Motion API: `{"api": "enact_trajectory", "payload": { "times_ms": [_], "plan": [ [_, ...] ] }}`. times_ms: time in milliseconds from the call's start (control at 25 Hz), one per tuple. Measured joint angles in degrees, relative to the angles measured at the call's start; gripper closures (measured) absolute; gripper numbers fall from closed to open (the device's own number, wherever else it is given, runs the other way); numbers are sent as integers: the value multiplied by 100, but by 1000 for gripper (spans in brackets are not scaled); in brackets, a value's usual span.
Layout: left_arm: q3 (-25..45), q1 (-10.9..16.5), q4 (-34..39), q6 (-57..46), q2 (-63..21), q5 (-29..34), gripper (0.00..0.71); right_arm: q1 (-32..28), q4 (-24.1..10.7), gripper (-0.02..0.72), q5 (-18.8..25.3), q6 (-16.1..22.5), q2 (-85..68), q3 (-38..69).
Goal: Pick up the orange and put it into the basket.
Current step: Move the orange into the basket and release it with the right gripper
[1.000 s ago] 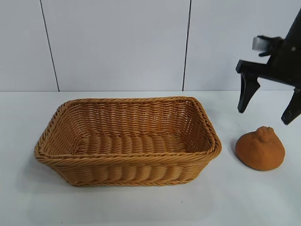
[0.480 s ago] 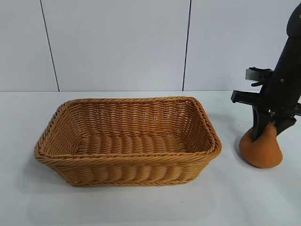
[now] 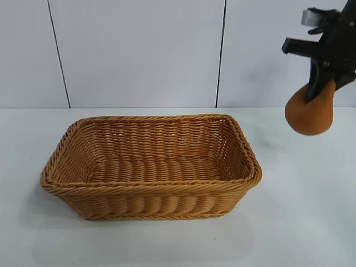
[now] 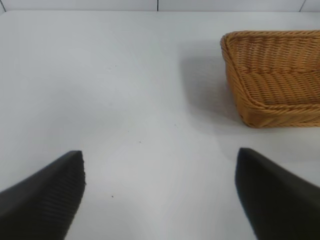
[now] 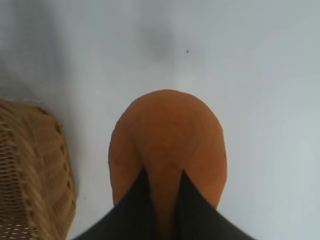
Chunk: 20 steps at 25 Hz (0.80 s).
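Lifted clear of the white tabletop (image 3: pixel 300 222) since a second ago, the dull-orange, rough-skinned orange (image 3: pixel 310 113) now hangs in the air from my right gripper (image 3: pixel 324 86), where before it sat on the table near the right edge with my fingers spread above it. My black fingers have closed together on the knob at the top of the fruit, pinching it so the skin stretches into a neck and the round body dangles below. In the right wrist view the orange (image 5: pixel 167 145) fills the middle, with my two dark fingertips (image 5: pixel 132 210) pressed either side of a narrow ridge of peel, and the white table lies well beneath it. The fruit is above the right part of the tabletop, beyond the right end of the large rectangular tan wicker basket (image 3: pixel 150 192) and higher than its braided rim, not yet over it. The basket stands in the middle of the tabletop, long side toward the exterior camera, and one woven corner (image 5: pixel 35 175) shows in my right wrist view beside the orange. My left gripper (image 4: pixel 160 195) has not moved: it is parked high over bare table off the basket's left end, fingers spread wide apart and holding nothing, with a corner of the basket (image 4: pixel 272 75) ahead of it.
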Motion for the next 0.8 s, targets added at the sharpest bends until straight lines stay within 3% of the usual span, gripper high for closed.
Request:
{"api": "enact_trajectory", "payload": {
  "times_ms": [160,360,800],
  "plan": [
    [0,0,0,0,0,0,125,132,95,685,66,0,-234,-108],
    [0,0,2,0,0,0,125,785,101,685,3,0,-286,-105],
    [0,0,2,0,0,-5,125,2875,288,685,-1025,279,-181,-105]
  ]
}}
